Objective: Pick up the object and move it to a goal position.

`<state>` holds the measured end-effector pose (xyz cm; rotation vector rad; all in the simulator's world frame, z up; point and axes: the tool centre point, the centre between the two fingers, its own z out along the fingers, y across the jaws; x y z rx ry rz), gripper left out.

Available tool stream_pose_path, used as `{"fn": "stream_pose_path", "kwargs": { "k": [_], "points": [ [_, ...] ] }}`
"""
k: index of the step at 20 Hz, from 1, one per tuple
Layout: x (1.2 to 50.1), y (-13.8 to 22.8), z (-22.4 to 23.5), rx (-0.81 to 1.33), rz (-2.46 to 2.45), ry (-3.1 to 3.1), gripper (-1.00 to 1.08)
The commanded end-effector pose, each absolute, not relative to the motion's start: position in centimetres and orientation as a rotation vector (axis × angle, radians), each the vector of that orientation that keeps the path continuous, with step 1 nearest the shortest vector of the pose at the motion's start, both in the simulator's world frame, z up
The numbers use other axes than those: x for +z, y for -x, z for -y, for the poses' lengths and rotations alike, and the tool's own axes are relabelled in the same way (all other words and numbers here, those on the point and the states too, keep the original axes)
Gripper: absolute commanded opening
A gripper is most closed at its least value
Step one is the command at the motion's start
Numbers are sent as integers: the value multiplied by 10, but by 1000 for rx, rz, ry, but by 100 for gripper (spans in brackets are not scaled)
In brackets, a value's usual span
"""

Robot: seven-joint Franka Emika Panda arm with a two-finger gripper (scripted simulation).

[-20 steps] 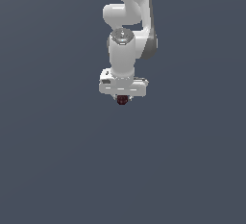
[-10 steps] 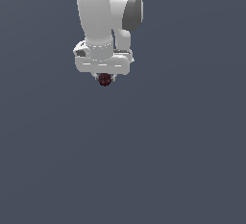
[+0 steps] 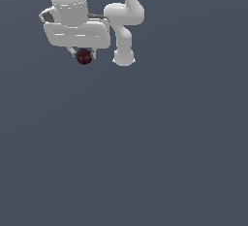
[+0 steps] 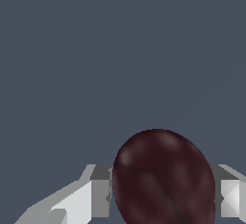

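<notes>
I see the gripper clenched on the maroon ball. Its fingers show on either side of the ball, and the arm is cut off above.

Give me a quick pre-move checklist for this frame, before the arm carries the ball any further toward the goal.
1. Ball in the gripper: ok. The dark red ball sits between the fingers of the gripper.
2. Contact on both sides: ok in the wrist view, where a finger borders the ball on each side.
3. Ball centred in the grasp: cannot tell; the wrist view crops its lower part.
4. Path around the arm: ok. Nothing else shows in the exterior view.
5. Goal position: cannot tell. No marker is visible in either view.
</notes>
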<state>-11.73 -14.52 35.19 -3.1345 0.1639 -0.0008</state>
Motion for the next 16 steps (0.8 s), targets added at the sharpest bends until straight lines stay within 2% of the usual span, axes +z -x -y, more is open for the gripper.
{"fn": "stream_pose_path", "kwargs": {
  "k": [1, 8, 16],
  "points": [
    [372, 122, 160, 0, -163, 3135, -100],
    [409, 127, 187, 0, -162, 3137, -100],
    [421, 128, 196, 0, -161, 3138, -100]
  ]
}}
